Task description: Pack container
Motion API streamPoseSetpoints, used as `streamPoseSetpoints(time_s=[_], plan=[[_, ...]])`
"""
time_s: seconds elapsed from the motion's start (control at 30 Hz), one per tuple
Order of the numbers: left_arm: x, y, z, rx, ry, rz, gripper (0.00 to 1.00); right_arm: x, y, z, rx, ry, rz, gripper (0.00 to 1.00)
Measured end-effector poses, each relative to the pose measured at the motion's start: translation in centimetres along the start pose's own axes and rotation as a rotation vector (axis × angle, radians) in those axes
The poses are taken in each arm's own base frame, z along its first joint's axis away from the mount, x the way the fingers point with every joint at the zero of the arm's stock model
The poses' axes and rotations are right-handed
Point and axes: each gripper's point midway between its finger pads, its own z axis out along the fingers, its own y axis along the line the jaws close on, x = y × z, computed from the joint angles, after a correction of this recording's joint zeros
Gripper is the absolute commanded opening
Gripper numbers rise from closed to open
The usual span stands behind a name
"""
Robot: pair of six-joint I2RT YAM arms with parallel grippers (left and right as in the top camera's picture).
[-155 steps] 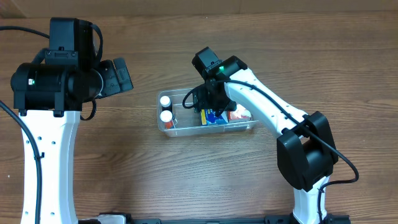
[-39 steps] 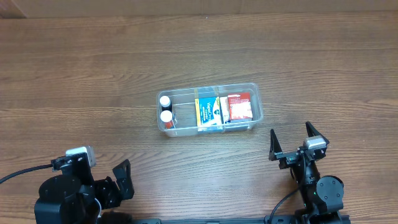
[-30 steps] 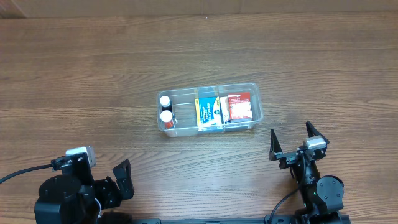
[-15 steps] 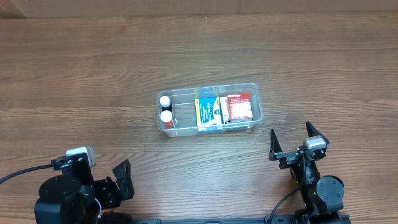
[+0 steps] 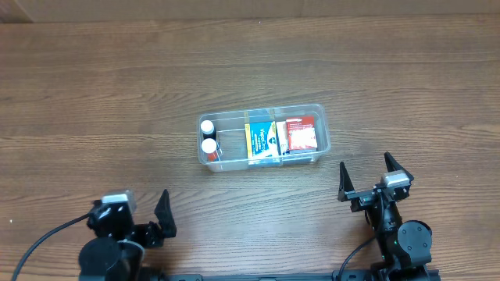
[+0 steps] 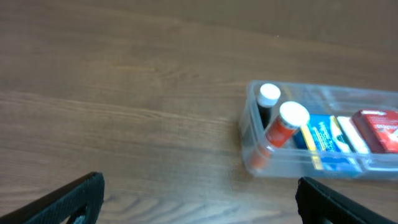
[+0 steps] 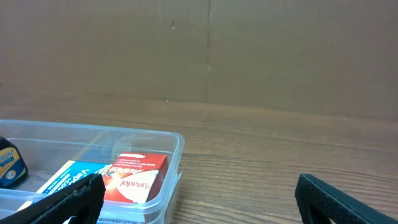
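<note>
The clear plastic container (image 5: 233, 165) sits mid-table. It holds two white-capped bottles (image 5: 208, 136) at its left end, a blue and yellow box (image 5: 261, 140) in the middle and a red and white box (image 5: 301, 133) at the right. It also shows in the left wrist view (image 6: 292, 167) and the right wrist view (image 7: 173, 148). My left gripper (image 5: 148, 222) is open and empty at the front left edge, far from the container. My right gripper (image 5: 366, 178) is open and empty at the front right, a little short of the container's right end.
The wooden table (image 5: 109, 94) bears nothing else. A brown cardboard wall (image 7: 205, 50) stands behind the table's far edge in the right wrist view.
My left arm has pulled back to the front edge and its gripper has turned toward the container. The right arm has pulled back from the container to the front right; the container has not moved.
</note>
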Motion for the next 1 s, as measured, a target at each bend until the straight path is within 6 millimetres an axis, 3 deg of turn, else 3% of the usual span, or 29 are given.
streamPoseSetpoints(time_s=[0.1,0.2,0.43,0.57,0.63,1.0], plan=[[1.1,0.1,3.2,0.013,-0.072,0.018,1.00,0.0,0.0,0.0,0.001,0.000,0.000,1.00],[0.6,-0.1,5.1,0.030,-0.189,0.063,1.00,0.0,0.0,0.0,0.000,0.000,0.000,1.00],[-2.5,-0.8,6.2,0.046,-0.487,0.174,1.00,0.0,0.0,0.0,0.000,0.000,0.000,1.00],[-0.7,-0.5,7.4,0.035,-0.444,0.209,1.00,0.0,0.0,0.0,0.000,0.000,0.000,1.00],[1.4,-0.1,8.3,0.028,-0.354,0.213,1.00,0.0,0.0,0.0,0.000,0.000,0.000,1.00],[1.4,-0.2,8.3,0.032,-0.354,0.213,1.00,0.0,0.0,0.0,0.000,0.000,0.000,1.00]])
